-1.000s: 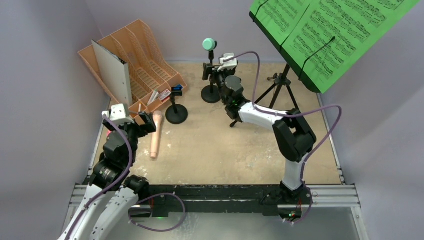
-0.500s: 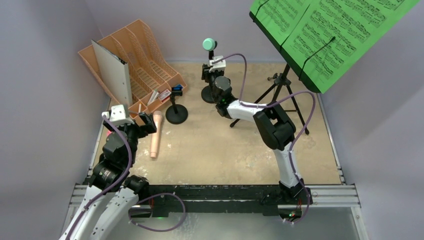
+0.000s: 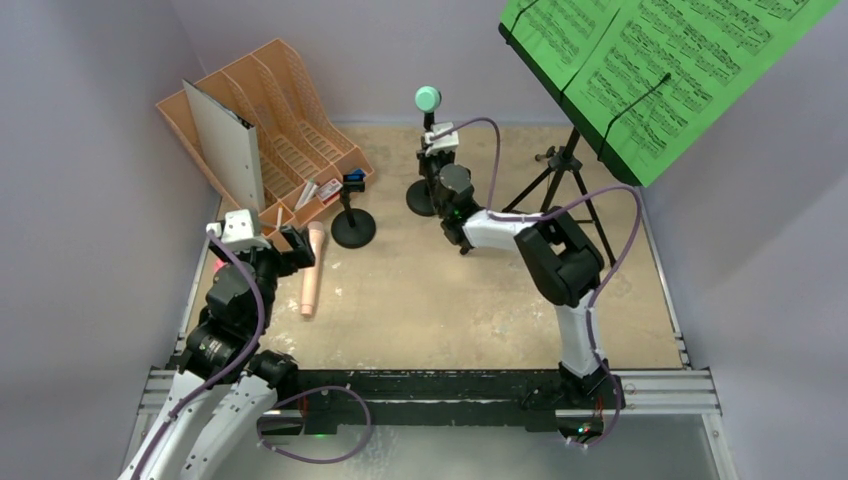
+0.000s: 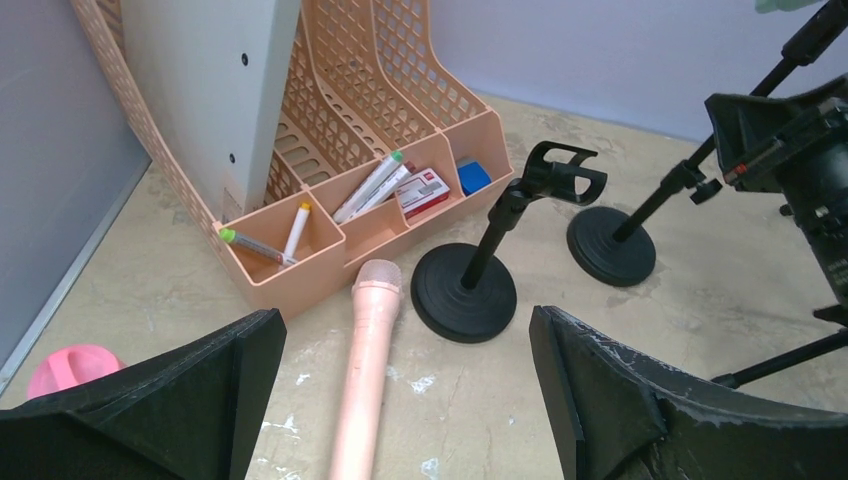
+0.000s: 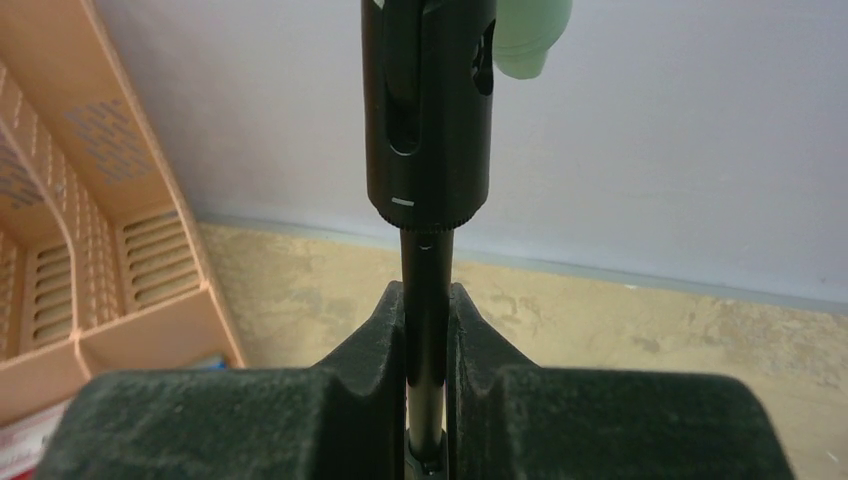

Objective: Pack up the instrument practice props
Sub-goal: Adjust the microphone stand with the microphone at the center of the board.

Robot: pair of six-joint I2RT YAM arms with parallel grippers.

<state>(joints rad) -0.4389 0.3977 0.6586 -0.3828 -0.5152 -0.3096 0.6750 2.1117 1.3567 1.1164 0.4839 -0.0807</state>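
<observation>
Overhead, the right tool (image 3: 437, 150) sits at top centre against the pole (image 3: 429, 122) carrying the teal mic (image 3: 428, 98). Only its wrist view shows the fingers (image 5: 385, 325) pinched on the shaft just below the clip. The left tool (image 4: 405, 335) gapes wide, holding nothing, over the pink mic (image 4: 365, 370) lying on the bench (image 4: 600, 350) left of centre, touching the rack (image 4: 400, 60) and beside the second pole (image 4: 465, 290). Green pages (image 3: 650, 60) show only overhead, upper right.
</observation>
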